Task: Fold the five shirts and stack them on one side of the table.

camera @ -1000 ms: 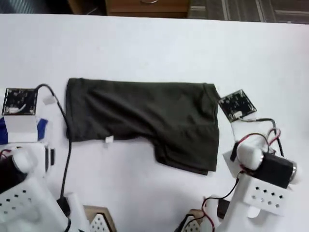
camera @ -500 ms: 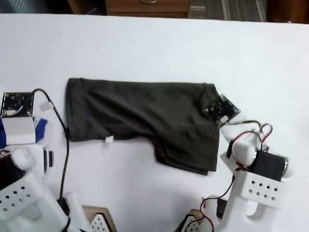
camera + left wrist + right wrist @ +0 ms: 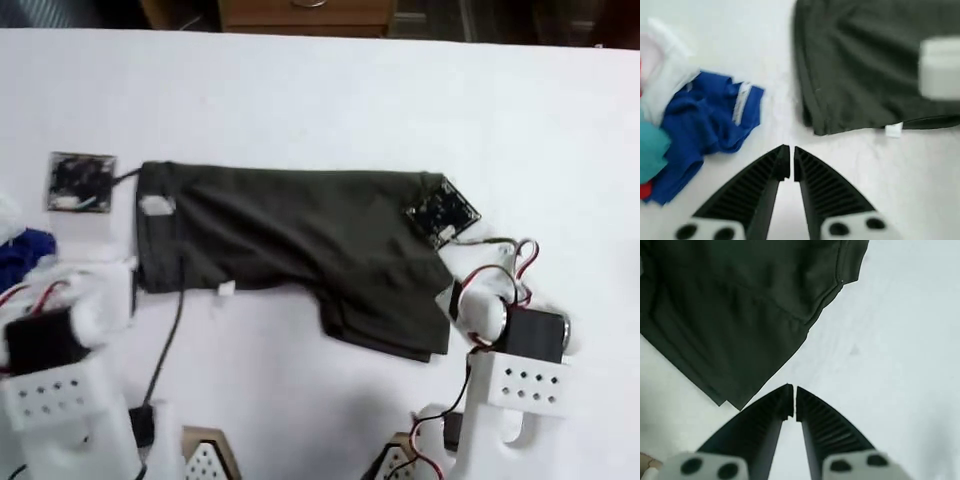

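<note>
Counted on the table (image 3: 330,90): one dark shirt (image 3: 300,235), spread flat around the centre, long side running 9 to 3 o'clock, one lobe hanging toward 5. One white tag (image 3: 226,290) at its 6 o'clock hem. One loose pile (image 3: 695,130) of blue, teal, white and red cloth, off the shirt's 9 o'clock edge and parted from it by a strip of bare top. Two arms: left arm (image 3: 55,380) at 7 o'clock, right arm (image 3: 515,370) at 5. Plain from the left wrist, scarcely from above: the pile's several colours, against a mere blue scrap (image 3: 25,250) at 9 o'clock in the high view. Plain from above, not from either wrist: the shirt's whole outline. Left gripper (image 3: 788,162): fingers pressed together, holding nothing, over bare table between pile and shirt. Right gripper (image 3: 792,402): fingers likewise closed and empty, over bare table just off the shirt's 3 o'clock edge. Open room: broad bare top from 10 through 2 o'clock out to the far edge, more at 3, and a band along 6 between the arms.
</note>
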Robot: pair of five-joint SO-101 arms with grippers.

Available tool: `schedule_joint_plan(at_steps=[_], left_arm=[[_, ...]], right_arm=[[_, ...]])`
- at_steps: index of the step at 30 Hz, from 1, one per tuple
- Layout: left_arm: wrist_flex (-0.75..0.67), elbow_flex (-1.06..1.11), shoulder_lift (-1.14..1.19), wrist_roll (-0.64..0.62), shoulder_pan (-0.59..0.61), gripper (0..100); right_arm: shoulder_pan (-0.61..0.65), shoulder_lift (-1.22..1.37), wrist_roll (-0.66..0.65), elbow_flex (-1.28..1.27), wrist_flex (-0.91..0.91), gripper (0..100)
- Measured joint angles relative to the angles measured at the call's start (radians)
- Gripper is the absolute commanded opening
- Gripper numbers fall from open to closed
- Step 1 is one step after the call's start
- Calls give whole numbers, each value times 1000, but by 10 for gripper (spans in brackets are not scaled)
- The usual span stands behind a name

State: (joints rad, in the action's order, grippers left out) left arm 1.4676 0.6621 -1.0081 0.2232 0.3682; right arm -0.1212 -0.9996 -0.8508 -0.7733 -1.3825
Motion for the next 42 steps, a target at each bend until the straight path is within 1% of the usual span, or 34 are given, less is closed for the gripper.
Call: schedule_joint_plan(at_steps=[2, 5, 7, 9, 12, 14, 17, 20, 23, 35, 42], left_arm=[[-64, 64, 0, -12, -52, 24], [-138, 163, 0, -15, -101, 24], [-178, 187, 2, -3, -127, 24], [-210, 189, 0, 25, -132, 24], [-229, 210, 2, 44, -138, 24], [-242, 232, 17, 49, -150, 24], [-279, 256, 77, 49, -166, 24], [-321, 258, 158, 49, -164, 24], [-339, 256, 249, 49, -172, 24], [-341, 18, 723, 49, -180, 24], [-295, -107, 910, 49, -183, 24]], right_arm=[[2, 0, 9, 0, 32, 19], [2, 0, 60, 0, 98, 19], [18, 0, 87, 0, 141, 19], [57, 2, 101, 0, 166, 19], [149, 5, 114, 0, 178, 19], [213, 28, 146, 0, 178, 19], [290, 106, 204, 14, 198, 19], [333, 226, 247, 69, 219, 19], [348, 367, 276, 146, 221, 19], [509, 870, 281, 473, 218, 19], [511, 1042, 281, 661, 130, 19]])
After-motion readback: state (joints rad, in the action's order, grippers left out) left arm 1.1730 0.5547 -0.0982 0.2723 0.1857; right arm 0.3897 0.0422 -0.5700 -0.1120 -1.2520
